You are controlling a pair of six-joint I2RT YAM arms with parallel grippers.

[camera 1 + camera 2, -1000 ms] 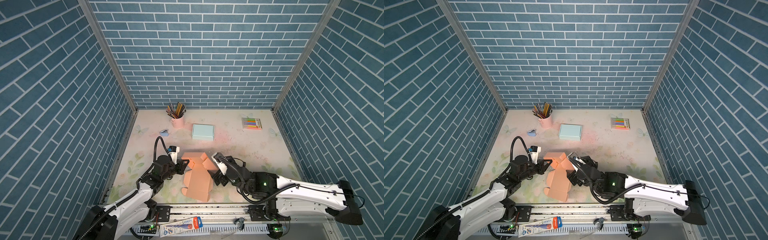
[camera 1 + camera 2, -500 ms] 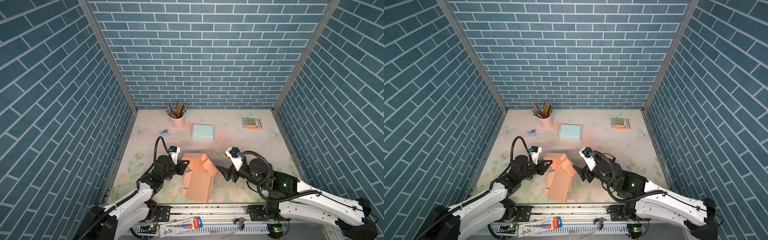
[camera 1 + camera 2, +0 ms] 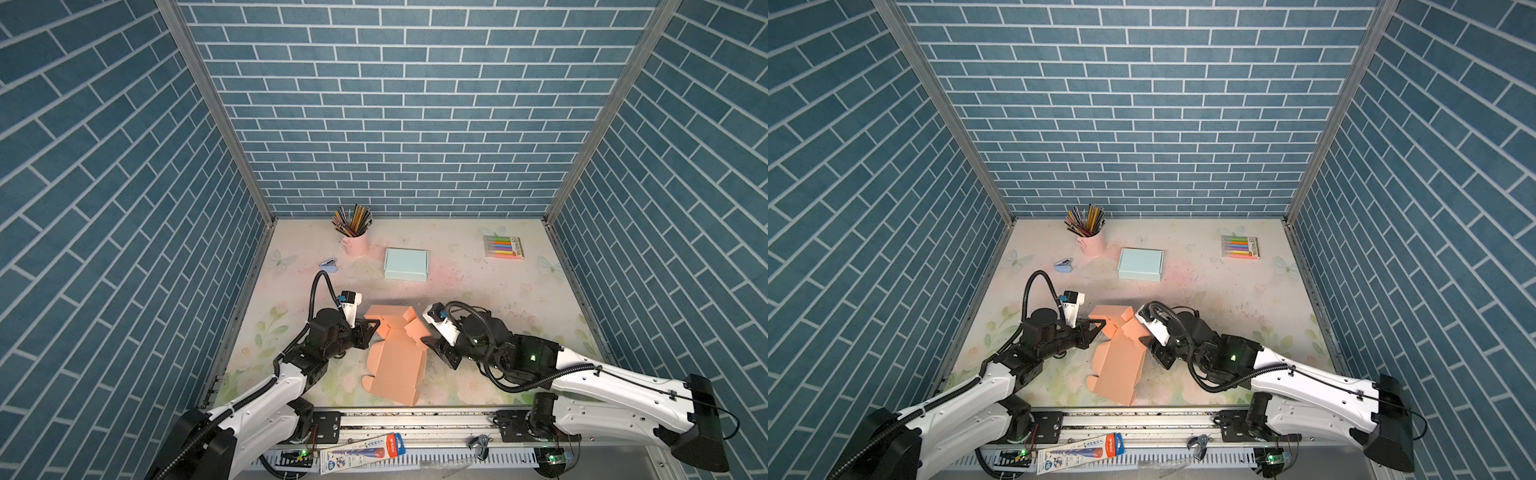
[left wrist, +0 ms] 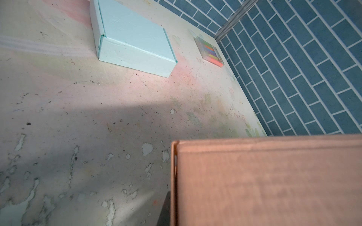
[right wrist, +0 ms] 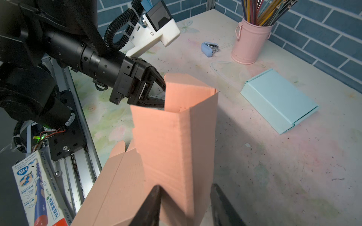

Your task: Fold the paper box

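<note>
The salmon paper box [image 3: 395,365] [image 3: 1121,365] lies half folded near the table's front edge, with its far walls raised. In the left wrist view it [image 4: 264,180] fills the lower corner and hides the fingers. My left gripper [image 3: 370,328] [image 3: 1096,326] [image 5: 161,94] is shut on the box's far left wall. My right gripper [image 3: 430,347] [image 3: 1148,345] [image 5: 185,187] straddles the raised right wall [image 5: 176,156]. One of its fingers [image 5: 154,197] touches the card, and a sliver of table shows beside the other finger.
A pale blue closed box [image 3: 406,264] sits behind the paper box. A pink cup of pencils [image 3: 355,241] and a blue stapler [image 3: 329,264] stand at the back left, and a marker pack [image 3: 503,247] at the back right. A pencil packet [image 3: 365,451] lies on the front rail.
My right gripper drew back from the box, then returned to its right wall, and its jaws narrowed around it. The left gripper kept its hold and place.
</note>
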